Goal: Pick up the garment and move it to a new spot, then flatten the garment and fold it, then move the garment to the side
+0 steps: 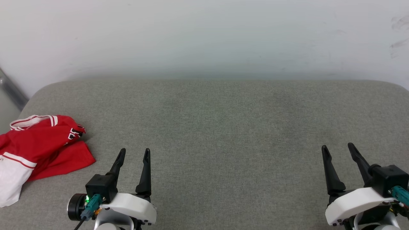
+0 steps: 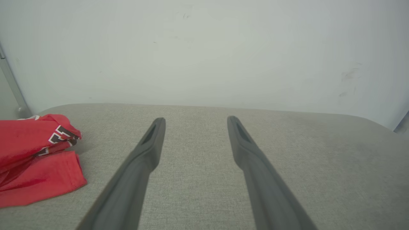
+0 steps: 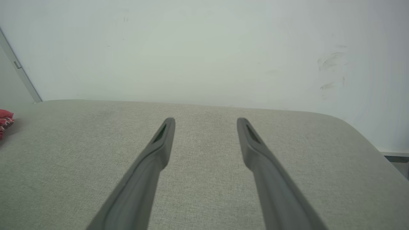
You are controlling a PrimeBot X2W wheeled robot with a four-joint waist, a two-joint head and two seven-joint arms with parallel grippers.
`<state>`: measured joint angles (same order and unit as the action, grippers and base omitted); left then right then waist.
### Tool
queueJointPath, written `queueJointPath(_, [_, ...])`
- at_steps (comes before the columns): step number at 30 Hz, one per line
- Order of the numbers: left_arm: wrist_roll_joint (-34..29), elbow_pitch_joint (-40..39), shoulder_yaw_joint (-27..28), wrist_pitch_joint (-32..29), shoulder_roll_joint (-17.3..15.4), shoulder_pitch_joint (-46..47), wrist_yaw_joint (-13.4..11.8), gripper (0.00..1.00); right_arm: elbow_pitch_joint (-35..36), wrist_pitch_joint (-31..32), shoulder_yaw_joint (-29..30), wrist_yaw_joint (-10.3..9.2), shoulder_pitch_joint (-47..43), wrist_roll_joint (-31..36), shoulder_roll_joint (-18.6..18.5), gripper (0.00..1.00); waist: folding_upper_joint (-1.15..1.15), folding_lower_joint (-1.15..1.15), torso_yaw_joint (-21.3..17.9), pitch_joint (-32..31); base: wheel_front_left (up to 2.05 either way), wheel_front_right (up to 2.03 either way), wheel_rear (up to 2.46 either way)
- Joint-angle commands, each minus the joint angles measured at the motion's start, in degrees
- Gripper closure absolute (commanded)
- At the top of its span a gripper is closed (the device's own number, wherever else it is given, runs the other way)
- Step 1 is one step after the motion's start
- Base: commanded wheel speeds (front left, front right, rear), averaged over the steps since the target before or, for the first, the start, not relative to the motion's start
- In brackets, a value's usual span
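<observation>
The garment lies crumpled at the left edge of the grey cushion, red with a white sleeve and a striped collar; part of its black-and-white lettering shows. In the left wrist view the garment sits at the left, apart from the fingers. A small red corner of the garment peeks in at the far left of the right wrist view. My left gripper hovers open just right of the garment, holding nothing. At the lower right my right gripper stands open, far from the garment. The left gripper and right gripper both show spread fingers.
The grey padded cushion spans the scene, with rounded far corners. A white wall rises right behind it. A grey metal bar runs down at the far left.
</observation>
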<state>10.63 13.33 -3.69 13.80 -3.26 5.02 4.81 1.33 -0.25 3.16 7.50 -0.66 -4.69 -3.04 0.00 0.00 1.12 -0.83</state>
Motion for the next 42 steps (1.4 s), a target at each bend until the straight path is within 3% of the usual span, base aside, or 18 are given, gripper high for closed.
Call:
queueJointPath(1, [-1.0,0.2,-0.1,0.4,0.0,0.7,-0.2,0.00,0.4,-0.4,0.1,-0.02,-0.7,1.0,0.2,0.00,0.00,0.00,0.0,0.0,0.00,0.00,0.00])
queueJointPath(11, [-3.8,1.1,-0.3,1.5,0.3,1.3,-0.6,0.00,-0.2,-1.2,0.3,-0.02,-0.3,2.5,0.2,0.00,0.00,0.00,0.1,-0.1,0.00,0.00,0.00])
queueJointPath(25, [-2.2,2.0,0.0,1.4,0.4,1.6,-1.1,0.00,-1.0,-1.9,0.8,-0.02,0.1,1.3,0.2,0.00,0.00,0.00,2.1,0.0,0.00,0.00,0.00])
queueJointPath(31, [-1.5,2.3,-0.2,1.4,0.4,2.5,-1.6,0.00,0.1,-1.5,-0.4,-0.02,-0.2,1.3,0.2,0.00,0.00,0.00,6.7,0.5,0.00,0.00,0.00])
queueJointPath(42, [-1.6,1.8,2.1,1.4,0.4,2.4,-2.1,0.00,1.6,-0.8,-3.9,-0.03,0.8,1.6,0.2,0.00,0.00,0.00,19.1,1.3,0.00,0.00,0.00])
